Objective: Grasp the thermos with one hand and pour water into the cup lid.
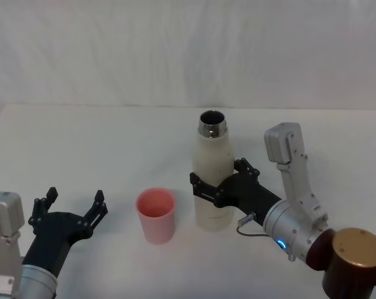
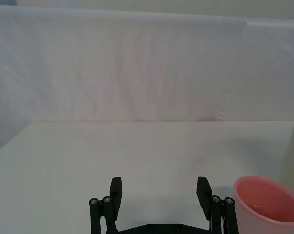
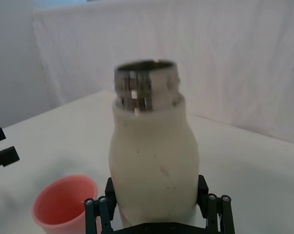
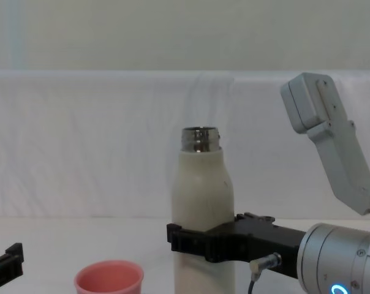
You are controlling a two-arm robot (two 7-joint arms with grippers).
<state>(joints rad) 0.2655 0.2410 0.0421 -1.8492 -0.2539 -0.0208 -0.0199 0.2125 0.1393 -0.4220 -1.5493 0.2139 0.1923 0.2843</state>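
Thermos [image 1: 213, 177] stands upright on the bench [image 1: 113, 137], cap off, with the right gripper [image 1: 220, 185] jaws clamped around its lower body, so the grasp step looks done. Next: lift and tip the neck over the cup lid [image 1: 155, 215] just beside it (go slow). Left gripper [image 1: 73, 208] idles nearby, jaws spread.

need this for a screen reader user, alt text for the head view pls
The right end effector grips the upright cream thermos at mid-body, its steel neck uncapped. A pink cup lid stands on the white table beside it, and the left end effector rests open nearby.
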